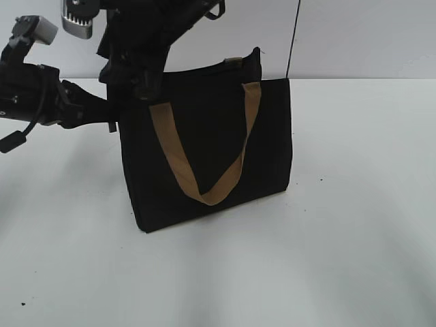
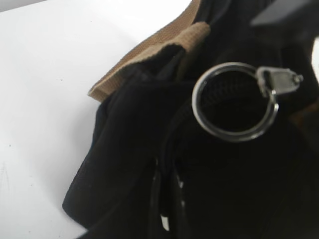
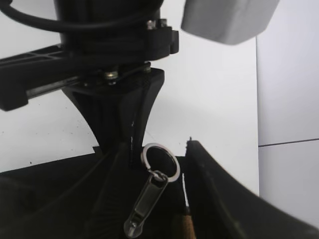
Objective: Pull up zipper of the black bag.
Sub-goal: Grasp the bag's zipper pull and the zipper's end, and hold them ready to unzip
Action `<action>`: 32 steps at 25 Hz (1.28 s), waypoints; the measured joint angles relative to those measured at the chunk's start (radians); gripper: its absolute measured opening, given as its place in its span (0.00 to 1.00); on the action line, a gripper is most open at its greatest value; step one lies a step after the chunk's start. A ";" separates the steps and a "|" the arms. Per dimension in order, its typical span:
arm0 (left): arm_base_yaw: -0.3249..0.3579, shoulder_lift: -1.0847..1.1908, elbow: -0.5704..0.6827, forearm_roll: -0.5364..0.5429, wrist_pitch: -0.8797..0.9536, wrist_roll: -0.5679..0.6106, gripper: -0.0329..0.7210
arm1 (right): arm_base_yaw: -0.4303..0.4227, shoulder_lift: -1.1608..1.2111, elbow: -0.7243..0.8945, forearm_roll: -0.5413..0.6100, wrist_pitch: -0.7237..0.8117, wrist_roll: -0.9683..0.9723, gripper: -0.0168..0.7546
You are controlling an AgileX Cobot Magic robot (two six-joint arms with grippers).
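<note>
The black bag [image 1: 211,146] stands upright on the table [image 1: 354,259]. Both arms crowd its top-left corner. The left gripper [image 3: 130,149] has its fingers pressed together on the fabric, and the zipper's pull ring [image 3: 159,162] sits just beside them (touching, perhaps). The zip line runs away rightward. Right gripper's fingers: cannot tell.

Black arms [image 1: 41,95] — cables, grey camera housings [image 1: 39,28].

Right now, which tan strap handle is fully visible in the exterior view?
The front tan webbing strap handle, hanging in a V down the boxy black fabric bag. The other handle only peeks out as a folded end in the left wrist view.
</note>
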 joint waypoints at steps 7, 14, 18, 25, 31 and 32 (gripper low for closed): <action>0.000 0.000 0.000 -0.001 0.015 0.000 0.06 | 0.001 0.017 0.000 -0.014 -0.028 -0.051 0.40; 0.000 0.000 0.000 -0.002 0.031 0.000 0.06 | 0.001 0.021 0.001 -0.014 -0.038 -0.057 0.40; 0.000 0.000 0.000 -0.002 0.042 0.000 0.06 | 0.001 0.041 0.001 -0.015 -0.037 -0.058 0.40; 0.000 0.000 0.000 -0.002 0.044 0.000 0.06 | 0.002 0.047 0.001 -0.013 -0.037 -0.058 0.32; 0.000 0.000 0.000 -0.001 0.042 0.000 0.06 | 0.002 0.047 0.001 -0.008 -0.037 0.000 0.28; 0.000 0.000 0.000 -0.001 0.038 0.000 0.06 | 0.002 0.047 0.001 -0.008 -0.037 0.012 0.28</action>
